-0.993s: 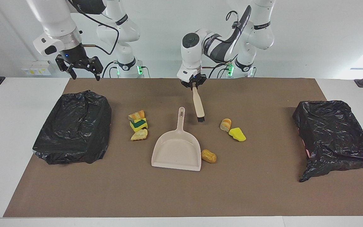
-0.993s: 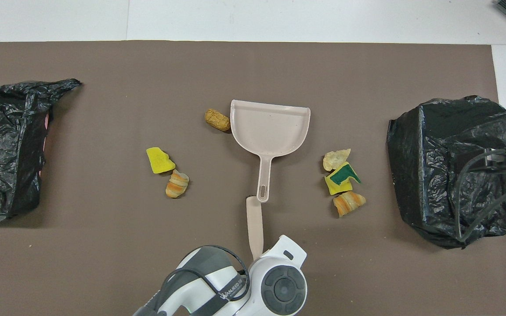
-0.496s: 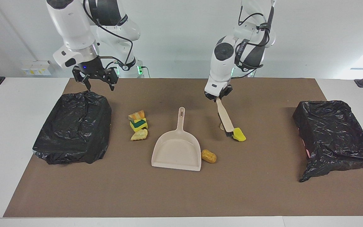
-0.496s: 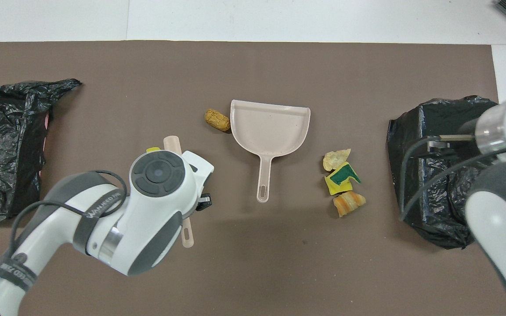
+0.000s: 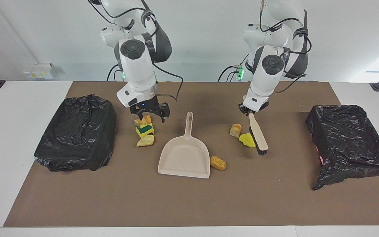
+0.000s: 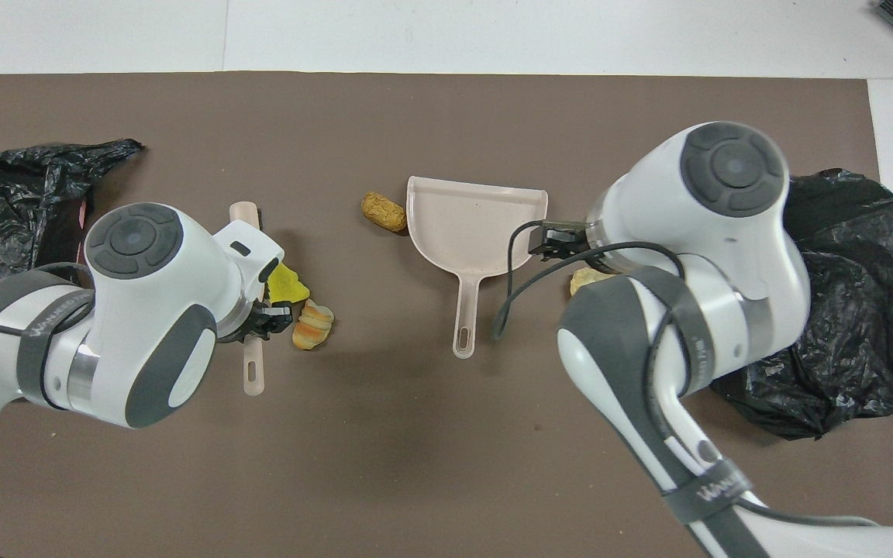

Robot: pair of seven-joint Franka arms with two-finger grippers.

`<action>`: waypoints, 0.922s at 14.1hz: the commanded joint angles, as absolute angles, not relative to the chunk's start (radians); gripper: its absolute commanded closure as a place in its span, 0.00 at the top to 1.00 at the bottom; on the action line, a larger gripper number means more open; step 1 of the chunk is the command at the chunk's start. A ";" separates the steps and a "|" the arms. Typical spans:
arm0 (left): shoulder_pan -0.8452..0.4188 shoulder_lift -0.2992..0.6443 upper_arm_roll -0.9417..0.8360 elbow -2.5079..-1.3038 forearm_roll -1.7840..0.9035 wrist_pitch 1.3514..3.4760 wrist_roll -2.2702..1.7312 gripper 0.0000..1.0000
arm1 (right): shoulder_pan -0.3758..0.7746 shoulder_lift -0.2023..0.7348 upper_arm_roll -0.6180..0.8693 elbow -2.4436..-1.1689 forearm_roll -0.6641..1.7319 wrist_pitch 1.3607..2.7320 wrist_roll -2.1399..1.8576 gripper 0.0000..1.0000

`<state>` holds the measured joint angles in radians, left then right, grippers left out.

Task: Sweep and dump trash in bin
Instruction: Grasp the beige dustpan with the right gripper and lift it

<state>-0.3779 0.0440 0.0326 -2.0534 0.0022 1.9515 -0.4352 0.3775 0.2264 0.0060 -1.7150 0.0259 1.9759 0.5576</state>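
On the brown mat (image 5: 183, 204), toward the left arm's end of the table, the left gripper (image 5: 251, 112) is clamped tight on the handle of the beige brush (image 5: 258, 134), which slants down from it with the dark bristles in the air above the mat. Its bristle end hangs just beside a yellow sponge (image 5: 247, 140), and a striped bread chunk (image 5: 235, 130) lies just beside that sponge, a little nearer the robots.

Over toward the right arm's end, the right gripper (image 5: 150, 115) hangs with its fingers spread wide and nothing between them, high above a small pile of trash: an orange bread chunk (image 5: 144, 120), a yellow-green sponge (image 5: 144, 130) and a pale crust-like lump (image 5: 145, 141), set close together in a row. The fingertips do not touch the top piece.

Between the two groups the beige dustpan (image 5: 184, 158) lies flat, handle pointing at the robots, with a tan nugget (image 5: 218, 163) touching its corner on the left arm's side.

A black-bagged bin (image 5: 77, 131) stands at the right arm's end of the table, and another bagged bin (image 5: 349, 141) at the left arm's.
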 commanded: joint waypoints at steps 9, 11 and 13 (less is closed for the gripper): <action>-0.287 0.015 0.018 -2.144 -0.002 2.055 -0.299 0.00 | 0.548 0.359 0.006 -1.834 0.087 2.194 0.704 1.00; -0.296 0.023 0.018 -2.143 -0.023 2.094 -0.299 0.00 | 0.554 0.351 0.006 -1.841 0.087 2.177 0.704 1.00; -0.298 0.034 0.018 -2.146 -0.023 2.097 -0.298 0.00 | 0.557 0.353 0.008 -1.827 0.087 2.175 0.713 1.00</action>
<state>-0.3032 0.0506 0.0232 -2.1158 -0.0083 2.0678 -0.3147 0.5535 0.3797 0.0065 -1.8098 0.0663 2.1678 0.6951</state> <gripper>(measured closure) 0.744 0.000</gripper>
